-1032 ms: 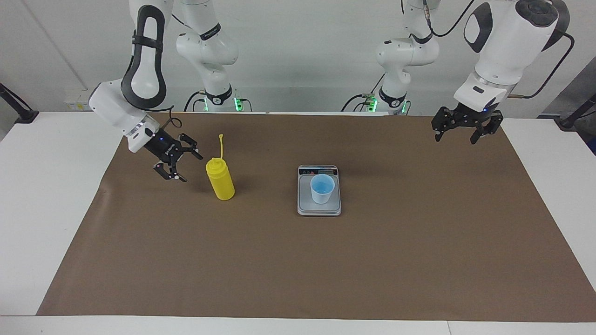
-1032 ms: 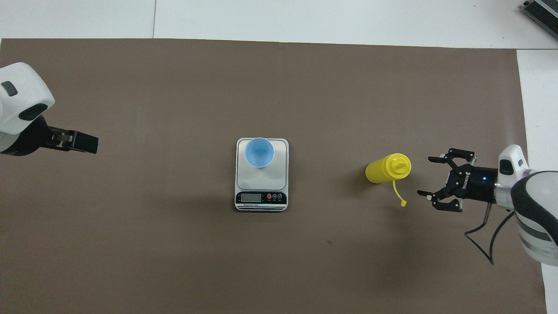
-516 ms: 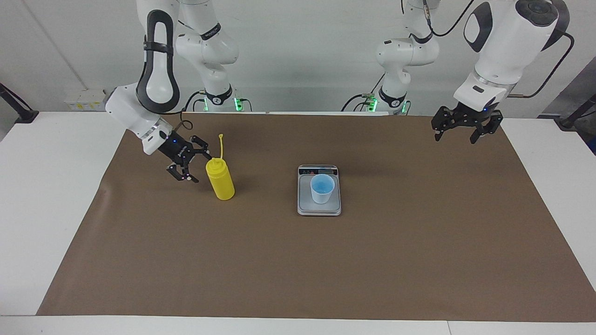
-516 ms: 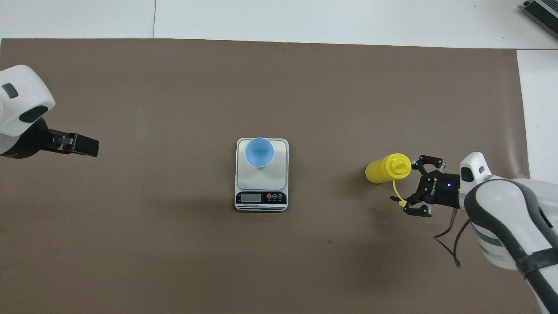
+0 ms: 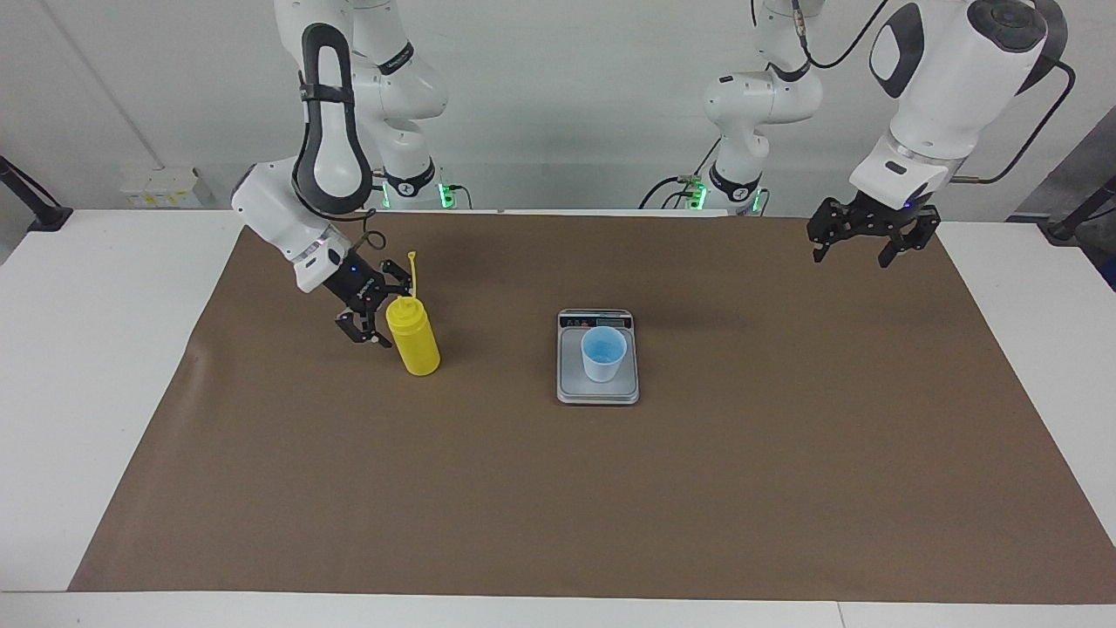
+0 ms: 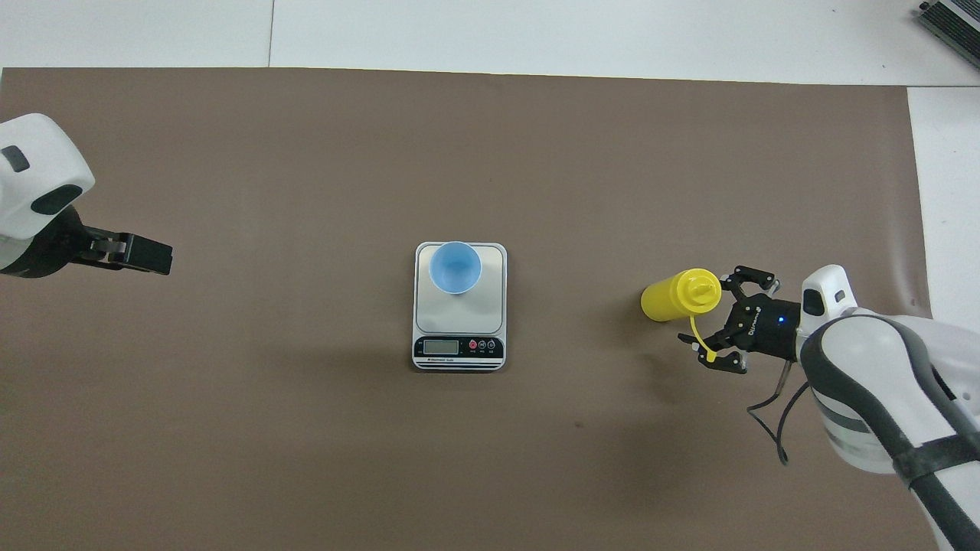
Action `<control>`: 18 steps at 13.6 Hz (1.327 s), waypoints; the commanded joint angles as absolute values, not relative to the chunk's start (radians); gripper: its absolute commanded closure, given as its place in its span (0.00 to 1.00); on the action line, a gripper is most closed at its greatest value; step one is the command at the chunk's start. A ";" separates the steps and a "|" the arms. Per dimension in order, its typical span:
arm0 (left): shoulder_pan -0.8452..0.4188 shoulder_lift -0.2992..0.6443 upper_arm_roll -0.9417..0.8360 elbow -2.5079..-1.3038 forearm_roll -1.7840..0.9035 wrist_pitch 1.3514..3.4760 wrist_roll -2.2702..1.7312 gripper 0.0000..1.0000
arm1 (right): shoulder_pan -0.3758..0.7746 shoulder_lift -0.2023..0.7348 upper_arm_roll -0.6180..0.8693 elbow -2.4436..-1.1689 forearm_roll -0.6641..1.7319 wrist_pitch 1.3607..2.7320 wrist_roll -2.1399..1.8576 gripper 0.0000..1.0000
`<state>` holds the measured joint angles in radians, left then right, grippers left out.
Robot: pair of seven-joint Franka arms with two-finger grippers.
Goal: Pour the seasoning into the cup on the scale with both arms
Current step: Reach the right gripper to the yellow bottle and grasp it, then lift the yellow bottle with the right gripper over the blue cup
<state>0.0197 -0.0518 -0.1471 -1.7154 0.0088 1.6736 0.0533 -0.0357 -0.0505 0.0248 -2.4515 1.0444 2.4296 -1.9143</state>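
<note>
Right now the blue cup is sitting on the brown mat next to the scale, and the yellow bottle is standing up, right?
Not quite. The blue cup sits on the scale, not on the mat beside it; the overhead view shows this. The yellow bottle is standing up, as you said.

Scale (image 6: 459, 306) display readout too small to tell; left gripper (image 6: 145, 255) partly under wrist overhead.

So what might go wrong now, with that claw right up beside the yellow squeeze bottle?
The open right gripper sits beside the upright yellow plastic squeeze bottle; a nudge could tip it.

Its thin yellow cap strap dangles between the fingers and might snag.

The small pale-blue cup stands loose on the flat silver-grey scale, so a careless pour may topple it.
</note>
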 commanded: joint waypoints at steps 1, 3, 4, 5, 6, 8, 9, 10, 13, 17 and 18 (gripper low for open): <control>0.038 -0.087 -0.152 -1.755 -0.008 1.686 0.074 0.00 | 0.007 -0.051 0.028 -2.464 1.095 2.479 -1.904 0.00; 0.038 -0.087 -0.153 -1.755 -0.008 1.686 0.069 0.00 | 0.035 -0.048 0.029 -2.464 1.100 2.506 -1.876 0.00; 0.038 -0.086 -0.153 -1.755 -0.008 1.689 0.069 0.00 | 0.054 -0.043 0.028 -2.464 1.100 2.522 -1.862 0.00; 0.038 -0.086 -0.153 -1.753 -0.008 1.689 0.068 0.00 | 0.061 -0.041 0.028 -2.464 1.100 2.540 -1.858 0.00; 0.038 -0.086 -0.153 -1.752 -0.008 1.690 0.069 0.00 | 0.072 -0.038 0.028 -2.464 1.100 2.557 -1.858 0.05; 0.038 -0.086 -0.153 -1.740 -0.009 1.686 0.069 0.00 | 0.086 -0.025 0.029 -2.439 1.100 2.560 -1.846 0.66; 0.038 -0.084 -0.153 -1.715 -0.009 1.668 0.068 0.00 | 0.093 -0.009 0.029 -2.406 1.095 2.559 -1.836 0.89; 0.038 -0.083 -0.153 -1.691 -0.009 1.648 0.067 0.00 | 0.119 0.000 0.029 -2.389 1.095 2.563 -1.815 1.00; 0.038 -0.084 -0.153 -1.681 -0.009 1.628 0.067 0.00 | 0.164 0.008 0.028 -2.370 1.048 2.572 -1.704 1.00; 0.037 -0.086 -0.153 -1.689 -0.009 1.640 0.069 0.00 | 0.192 0.008 0.026 -2.310 0.835 2.565 -1.461 1.00; 0.037 -0.086 -0.153 -1.689 -0.009 1.638 0.069 0.00 | 0.190 0.009 0.026 -2.284 0.730 2.528 -1.389 1.00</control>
